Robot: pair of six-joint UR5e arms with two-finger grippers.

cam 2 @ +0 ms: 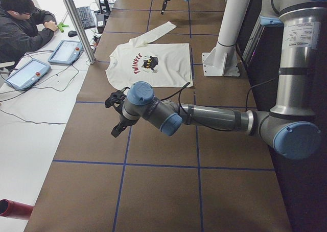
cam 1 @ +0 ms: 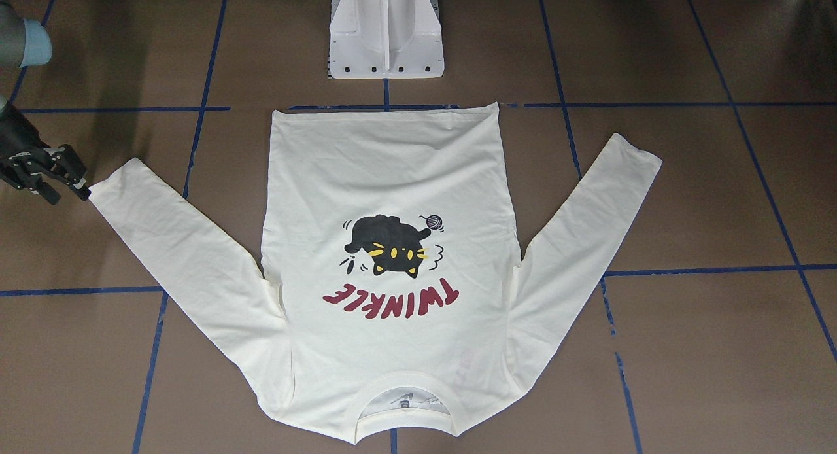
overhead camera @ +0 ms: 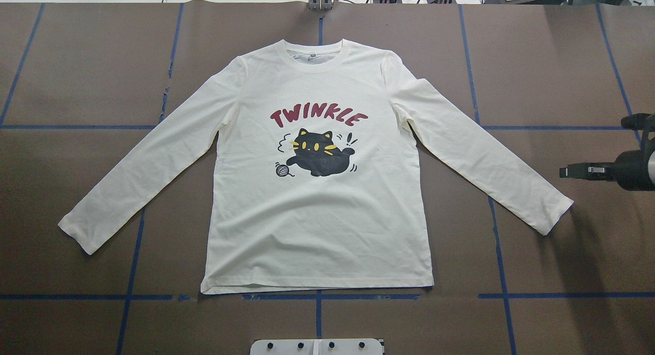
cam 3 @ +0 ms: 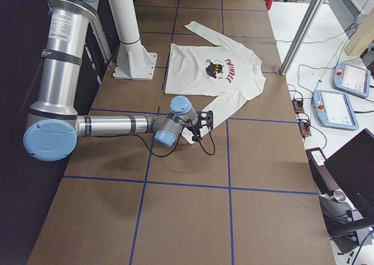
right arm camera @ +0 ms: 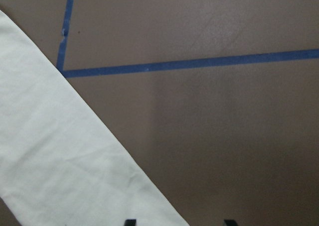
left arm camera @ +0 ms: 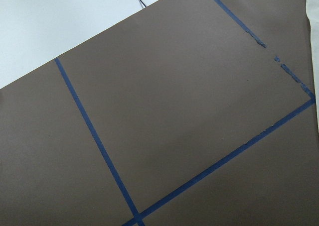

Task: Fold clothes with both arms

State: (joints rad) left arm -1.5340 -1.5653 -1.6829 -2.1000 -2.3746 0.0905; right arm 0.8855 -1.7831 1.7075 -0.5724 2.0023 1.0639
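Limp, light T-shirt [overhead camera: 317,227] lies flat; right gripper [overhead camera: 565,172], jaws spread and empty, hangs by the four-o'clock cuff [overhead camera: 555,217], so pinch there; left gripper [cam 2: 115,120] jaws, can't tell.

shirt [overhead camera: 317,227] is matt cream cloth, faintly creased. table [overhead camera: 77,63] has a matt brown cover lined with blue tape [overhead camera: 77,127]. right arm [cam 3: 111,125] is dull silver metal with smooth blue plastic caps [cam 3: 182,106].
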